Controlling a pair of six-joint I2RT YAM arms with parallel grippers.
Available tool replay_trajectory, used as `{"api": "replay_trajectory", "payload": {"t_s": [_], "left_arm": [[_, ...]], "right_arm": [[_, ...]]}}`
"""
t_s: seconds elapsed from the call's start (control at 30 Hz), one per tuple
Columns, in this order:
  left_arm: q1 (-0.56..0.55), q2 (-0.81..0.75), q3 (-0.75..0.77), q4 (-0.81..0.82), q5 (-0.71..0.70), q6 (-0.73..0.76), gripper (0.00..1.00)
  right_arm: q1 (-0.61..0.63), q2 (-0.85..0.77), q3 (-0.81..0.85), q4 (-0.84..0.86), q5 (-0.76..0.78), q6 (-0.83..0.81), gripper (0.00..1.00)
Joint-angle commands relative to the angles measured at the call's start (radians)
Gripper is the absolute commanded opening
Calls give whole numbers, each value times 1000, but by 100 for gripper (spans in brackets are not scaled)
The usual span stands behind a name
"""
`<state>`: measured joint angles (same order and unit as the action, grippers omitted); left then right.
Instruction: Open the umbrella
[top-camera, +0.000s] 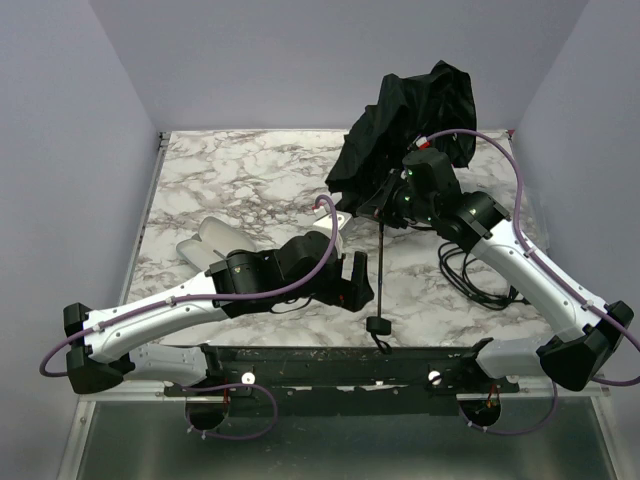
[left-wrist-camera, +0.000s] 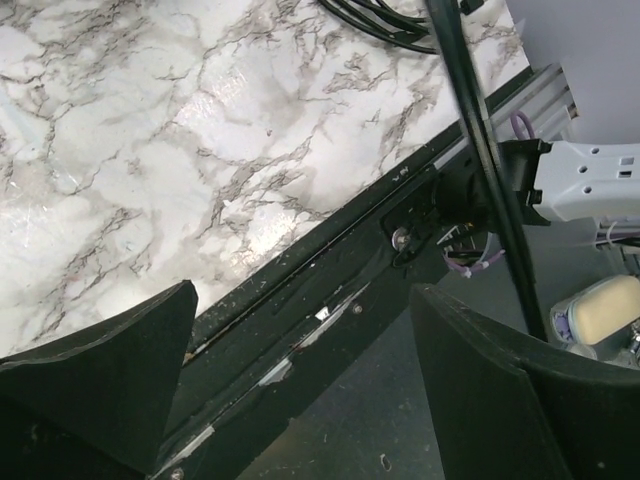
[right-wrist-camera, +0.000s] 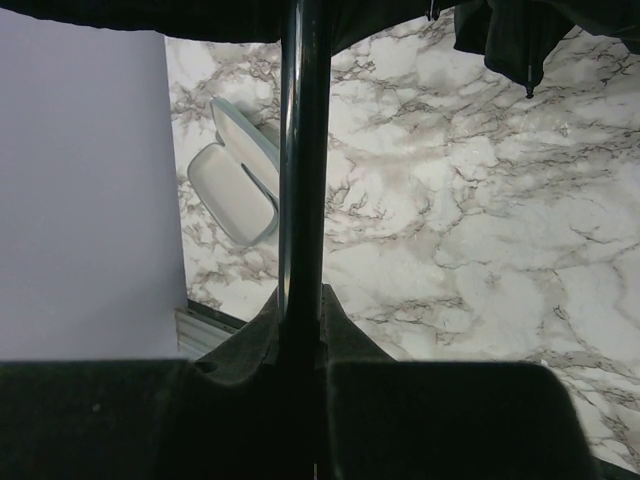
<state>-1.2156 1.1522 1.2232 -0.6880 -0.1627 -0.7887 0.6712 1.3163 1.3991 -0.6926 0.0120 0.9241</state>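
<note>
The umbrella's black canopy (top-camera: 410, 115) hangs bunched and part-spread above the table's far right. Its thin dark shaft (top-camera: 382, 265) runs down to the small black handle (top-camera: 378, 326) near the front edge. My right gripper (top-camera: 393, 207) is shut on the shaft just below the canopy; in the right wrist view the shaft (right-wrist-camera: 303, 150) is clamped between the pads, at my right gripper (right-wrist-camera: 300, 335), with canopy fabric (right-wrist-camera: 510, 30) above. My left gripper (top-camera: 358, 285) is open and empty just left of the shaft. In the left wrist view the shaft (left-wrist-camera: 480, 150) passes beside the right finger (left-wrist-camera: 520, 400) of my left gripper (left-wrist-camera: 300, 380).
A pale mint-green clamshell case (top-camera: 215, 240) lies open at the left, also in the right wrist view (right-wrist-camera: 235, 185). A coiled black cable (top-camera: 480, 275) lies at the right. The black front rail (left-wrist-camera: 330, 290) borders the marble table (top-camera: 250, 180). Purple walls enclose it.
</note>
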Motion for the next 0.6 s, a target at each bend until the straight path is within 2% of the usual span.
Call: {"api": "replay_trajectory", "payload": {"t_s": [0.0,0.13,0.37,0.47,0.57], "left_arm": [[-24,49,81,-48,-35,22,85],[-55,96,130,-91,-59,25,76],[-78,143,161,-118,-75,21,67],[-83,145,174,-124,-81,16,68],[-83,133,205,-172,-137,20,79]], "right_arm": [[8,-15,17,66,50,-4,1],[7,-16,32,53,64,-7,1],[9,-12,40,51,65,-11,1],[10,-16,40,44,76,-13,1],[10,-25,29,47,77,-14,1]]}}
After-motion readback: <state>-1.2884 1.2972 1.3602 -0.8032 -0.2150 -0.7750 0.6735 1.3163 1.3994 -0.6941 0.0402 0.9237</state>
